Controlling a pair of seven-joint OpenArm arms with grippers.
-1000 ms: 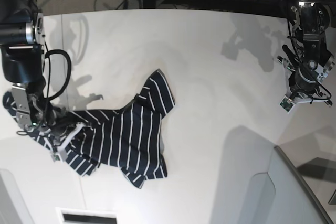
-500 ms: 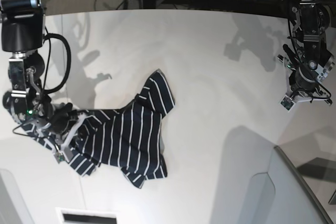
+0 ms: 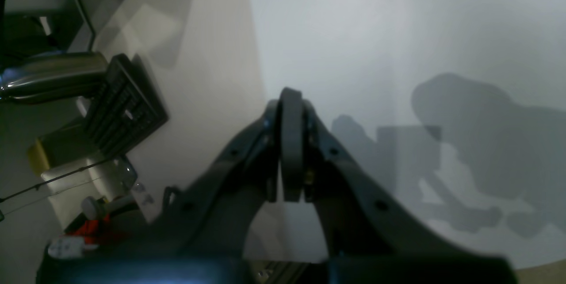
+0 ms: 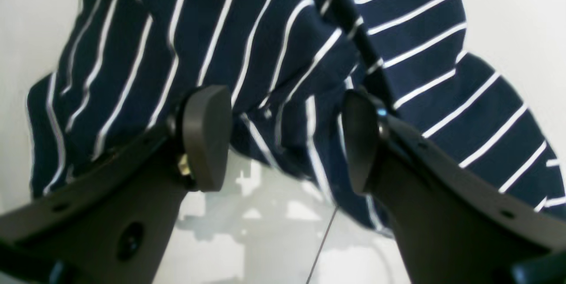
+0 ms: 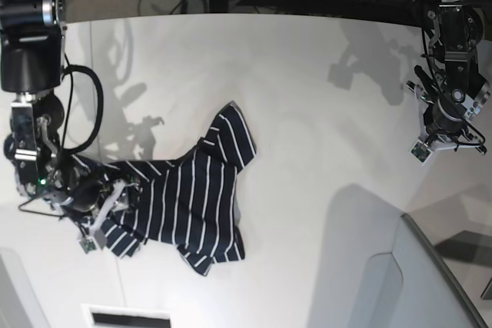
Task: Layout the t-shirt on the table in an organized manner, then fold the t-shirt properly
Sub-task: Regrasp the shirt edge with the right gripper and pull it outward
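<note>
The t-shirt (image 5: 184, 201) lies crumpled in the lower left of the base view, dark navy with thin white stripes, bunched into uneven folds rather than spread flat; one pointed flap reaches up toward the middle of the frame and another corner hangs down toward the lower edge. It rests on the white desk (image 5: 307, 113), which fills most of the base view and is bare around the cloth. At the shirt's left end, in the lower left of the frame, the right end effector (image 5: 108, 205) sits low at the cloth's edge. In the right wrist view its two dark fingers (image 4: 208, 136) stand well apart, with striped folds of the shirt (image 4: 283, 54) lying beyond and between them and none of the cloth pinched; a strip of pale desk (image 4: 265, 239) with a thin dark seam line shows below the gap. The left end effector (image 5: 430, 140) is far across the desk at the right edge of the base view, well apart from the shirt. In the left wrist view its fingers (image 3: 290, 142) are pressed together with nothing between them, above bare desk (image 3: 376, 32) crossed by the arm's grey shadow.
</note>
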